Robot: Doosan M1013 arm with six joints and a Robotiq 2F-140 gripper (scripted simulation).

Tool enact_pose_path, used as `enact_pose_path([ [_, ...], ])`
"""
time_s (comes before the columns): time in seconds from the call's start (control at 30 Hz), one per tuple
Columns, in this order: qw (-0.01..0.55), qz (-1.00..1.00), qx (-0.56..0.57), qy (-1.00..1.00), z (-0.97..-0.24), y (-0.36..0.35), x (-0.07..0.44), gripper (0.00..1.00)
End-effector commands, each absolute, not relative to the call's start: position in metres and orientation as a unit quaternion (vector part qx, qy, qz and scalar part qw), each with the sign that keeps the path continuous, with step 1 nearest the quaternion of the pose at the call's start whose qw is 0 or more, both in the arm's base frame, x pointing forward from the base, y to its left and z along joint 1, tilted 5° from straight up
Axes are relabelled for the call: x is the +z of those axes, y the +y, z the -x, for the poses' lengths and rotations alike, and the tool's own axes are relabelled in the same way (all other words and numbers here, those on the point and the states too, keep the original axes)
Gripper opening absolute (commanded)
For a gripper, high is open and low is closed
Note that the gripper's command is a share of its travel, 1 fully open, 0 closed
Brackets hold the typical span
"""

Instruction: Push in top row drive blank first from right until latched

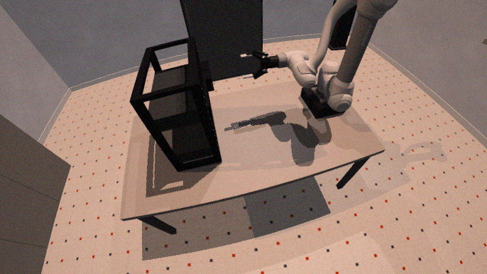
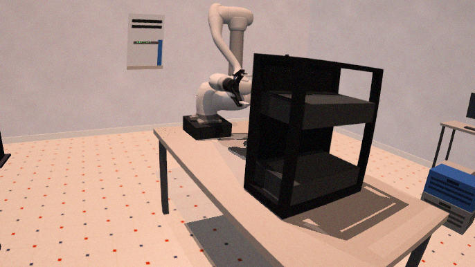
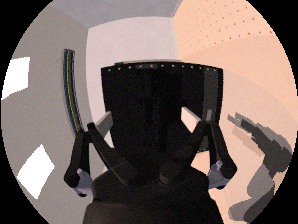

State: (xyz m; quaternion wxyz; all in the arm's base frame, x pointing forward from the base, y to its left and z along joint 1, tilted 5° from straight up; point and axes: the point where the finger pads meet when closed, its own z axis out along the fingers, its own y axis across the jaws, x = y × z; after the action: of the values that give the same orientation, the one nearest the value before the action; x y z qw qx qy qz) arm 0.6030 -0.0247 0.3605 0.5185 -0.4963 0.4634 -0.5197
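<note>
A black open-frame rack (image 1: 177, 106) stands upright on the left part of the table; it also shows in the exterior view (image 2: 305, 135) and in the wrist view (image 3: 156, 110). Its front face points toward the arm and is dark; I cannot make out the single drive blanks. My gripper (image 1: 253, 64) is open and empty. It hangs in the air at about the height of the rack's top row, some way in front of the rack face and apart from it. It also shows in the exterior view (image 2: 238, 87), and in the wrist view (image 3: 149, 172) both fingers are spread wide.
The arm's base (image 1: 319, 103) sits on the table's right rear part. A tall dark cabinet (image 1: 221, 35) stands behind the table. A blue unit (image 2: 450, 194) sits on a grey one off to the side of the table.
</note>
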Motion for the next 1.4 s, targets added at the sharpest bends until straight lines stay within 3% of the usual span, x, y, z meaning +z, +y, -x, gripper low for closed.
enact_pose_path([
  [0.0, 0.519, 0.496, -0.52, 0.463, -0.605, -0.024, 0.361, 1.0],
  [1.37, 0.519, 0.496, -0.52, 0.463, -0.739, 0.05, 0.379, 1.0],
])
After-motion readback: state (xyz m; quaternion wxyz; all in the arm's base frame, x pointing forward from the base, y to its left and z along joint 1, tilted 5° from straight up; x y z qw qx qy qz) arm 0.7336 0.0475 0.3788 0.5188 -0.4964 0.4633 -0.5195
